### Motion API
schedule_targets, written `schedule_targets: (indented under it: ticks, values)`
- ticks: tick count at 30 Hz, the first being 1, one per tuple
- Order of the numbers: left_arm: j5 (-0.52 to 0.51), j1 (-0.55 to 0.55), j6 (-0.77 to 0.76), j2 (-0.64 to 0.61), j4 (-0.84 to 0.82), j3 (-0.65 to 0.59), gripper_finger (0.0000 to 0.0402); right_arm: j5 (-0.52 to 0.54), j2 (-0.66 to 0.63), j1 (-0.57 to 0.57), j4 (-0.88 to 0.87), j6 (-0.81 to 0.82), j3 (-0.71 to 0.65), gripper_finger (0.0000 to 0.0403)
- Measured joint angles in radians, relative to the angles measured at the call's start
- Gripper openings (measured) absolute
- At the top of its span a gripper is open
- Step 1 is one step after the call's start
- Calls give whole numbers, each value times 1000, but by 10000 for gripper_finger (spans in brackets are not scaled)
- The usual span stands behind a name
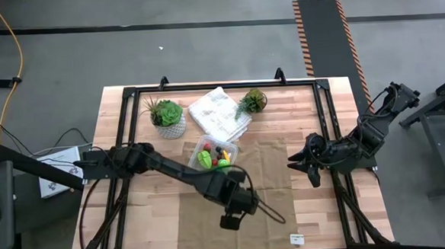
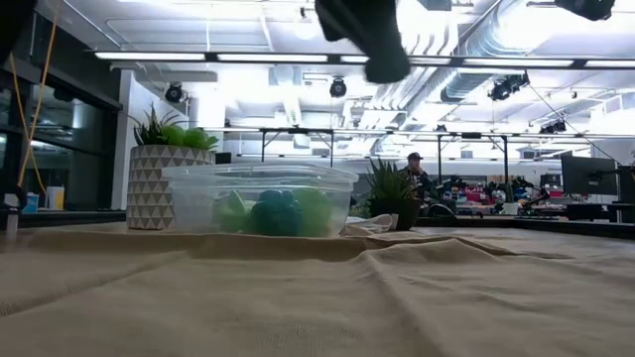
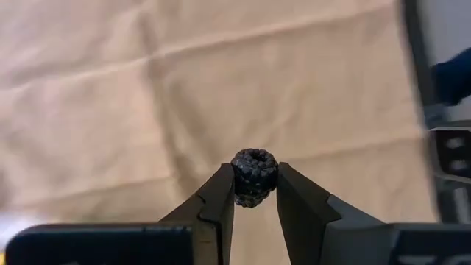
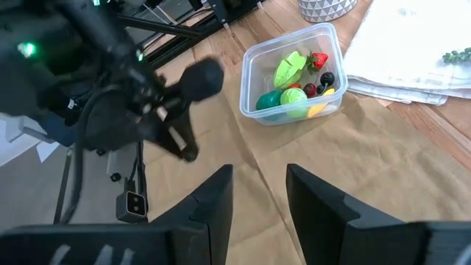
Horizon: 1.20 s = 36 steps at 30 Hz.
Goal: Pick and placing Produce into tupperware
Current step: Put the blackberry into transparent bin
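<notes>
A small dark bumpy toy berry (image 3: 255,177) sits between the fingers of my left gripper (image 3: 255,193), which is shut on it above the tan cloth (image 1: 271,175), near the table's front (image 1: 229,222). The clear tupperware (image 1: 197,150) rests on the cloth farther back and holds green, red, dark and yellow produce (image 4: 294,81). My right gripper (image 4: 259,180) waits open at the table's right (image 1: 299,166), with nothing between its fingers. My left gripper pinches the berry's two opposite sides (image 3: 237,182) between its two fingertips (image 3: 221,195). The fingers slant steeply down from above. The berry is lifted clear of the cloth, its hollow end facing up the fingers.
Two potted plants (image 1: 167,116) (image 1: 252,101) and a white folded cloth (image 1: 220,113) stand at the table's far side behind the tupperware. A black frame rail (image 1: 326,127) runs around the work area. A small white tag (image 1: 297,239) lies near the front edge.
</notes>
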Motion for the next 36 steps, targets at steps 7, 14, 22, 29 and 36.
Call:
schedule_targets:
  ticks: [7,14,22,29,36]
  values:
    - [-59,71,-49,0,-184,74,77,0,0,0,0,-7,0,119]
    - [-62,137,-67,1,-278,77,78,0,0,0,0,-24,0,119]
    - [-59,194,-49,1,-418,77,78,0,0,0,0,-30,0,119]
    - [-54,227,-14,-7,-479,78,78,0,0,0,0,-26,0,119]
    - [-50,259,21,-84,-479,78,78,0,-1,0,6,-26,0,119]
